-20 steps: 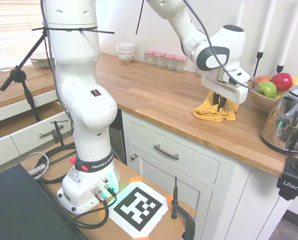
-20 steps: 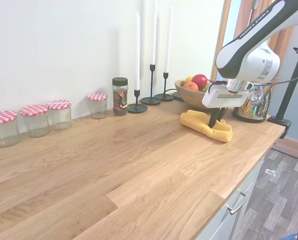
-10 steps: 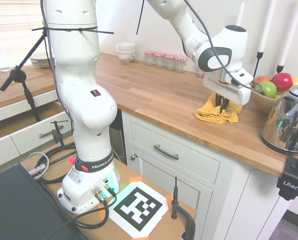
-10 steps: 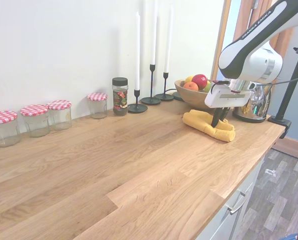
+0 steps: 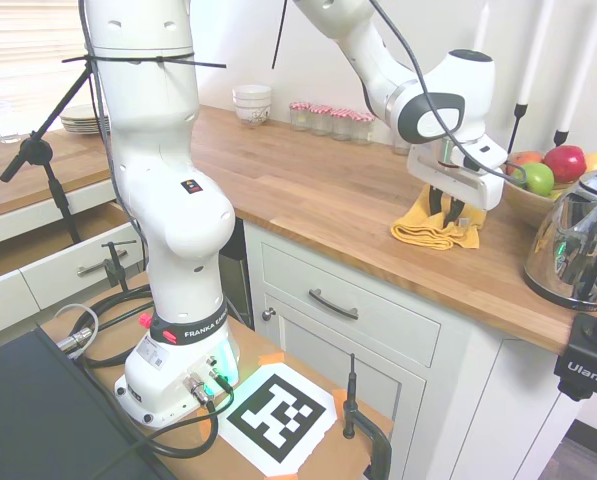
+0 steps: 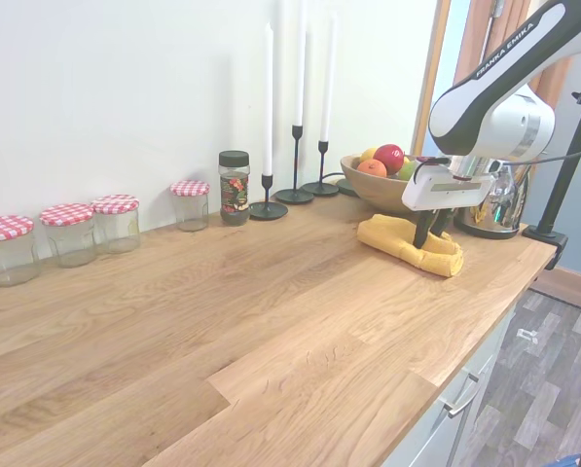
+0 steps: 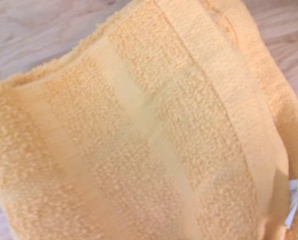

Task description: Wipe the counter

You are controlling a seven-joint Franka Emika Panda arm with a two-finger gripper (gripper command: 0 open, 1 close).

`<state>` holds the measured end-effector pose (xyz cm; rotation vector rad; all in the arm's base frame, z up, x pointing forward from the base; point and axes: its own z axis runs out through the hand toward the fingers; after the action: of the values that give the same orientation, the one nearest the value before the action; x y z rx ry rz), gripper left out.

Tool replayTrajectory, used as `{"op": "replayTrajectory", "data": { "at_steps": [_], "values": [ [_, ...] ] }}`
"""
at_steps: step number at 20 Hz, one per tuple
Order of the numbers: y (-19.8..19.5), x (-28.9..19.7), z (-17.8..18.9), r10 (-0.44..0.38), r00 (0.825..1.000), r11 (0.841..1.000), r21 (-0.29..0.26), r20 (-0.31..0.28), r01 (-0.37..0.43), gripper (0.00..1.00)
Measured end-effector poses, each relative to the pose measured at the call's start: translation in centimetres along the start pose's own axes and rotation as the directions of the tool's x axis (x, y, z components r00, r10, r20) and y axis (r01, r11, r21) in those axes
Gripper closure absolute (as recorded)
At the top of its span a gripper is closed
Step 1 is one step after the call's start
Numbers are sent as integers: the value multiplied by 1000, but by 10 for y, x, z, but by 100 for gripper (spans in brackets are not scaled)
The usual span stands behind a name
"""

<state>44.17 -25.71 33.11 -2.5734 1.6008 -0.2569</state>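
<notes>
Second exterior view shows the counter [image 6: 271, 321] running the length of the frame against a white wall, its narrow planks bare across the middle and front. Near its far end lies a yellow cloth [image 6: 407, 245], bunched and folded, resting on the wood. The gripper [image 6: 427, 233] stands straight down into the cloth, its dark fingers [image 6: 421, 232] pressed into the folds; whether they pinch the fabric or only push on it cannot be told from either outside view. From the first exterior view the cloth [image 5: 426, 226] sits a little back from the counter's front edge [image 5: 378, 270], above a white cabinet with a drawer [image 5: 348, 305], and the gripper [image 5: 442, 210] hides its middle. The wrist view is filled with the cloth [image 7: 139, 140], terry with a flat woven band, a white tag [image 7: 294, 202] at one edge, and a strip of counter [image 7: 39, 30] beyond it.

Just behind the cloth stands a fruit bowl [image 6: 376, 190], and beside that a kettle [image 6: 492, 206]. Three candlesticks [image 6: 295, 190] stand along the wall, then a dark-lidded spice jar [image 6: 234, 187] and four jars with red-checked lids [image 6: 71, 233].
</notes>
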Motion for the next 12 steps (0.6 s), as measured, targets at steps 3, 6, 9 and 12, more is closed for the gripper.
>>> {"op": "replayTrajectory", "data": {
  "at_steps": [3,6,9,12],
  "values": [
    [1,1,-3,6,1000,1000,1,-5,-6,0],
    [1,3,-8,11,1000,1000,5,-15,-11,0],
    [2,3,-15,14,1000,1000,10,-26,-13,0],
    [5,1,-21,16,999,1000,15,-33,-15,0]
  ]
}}
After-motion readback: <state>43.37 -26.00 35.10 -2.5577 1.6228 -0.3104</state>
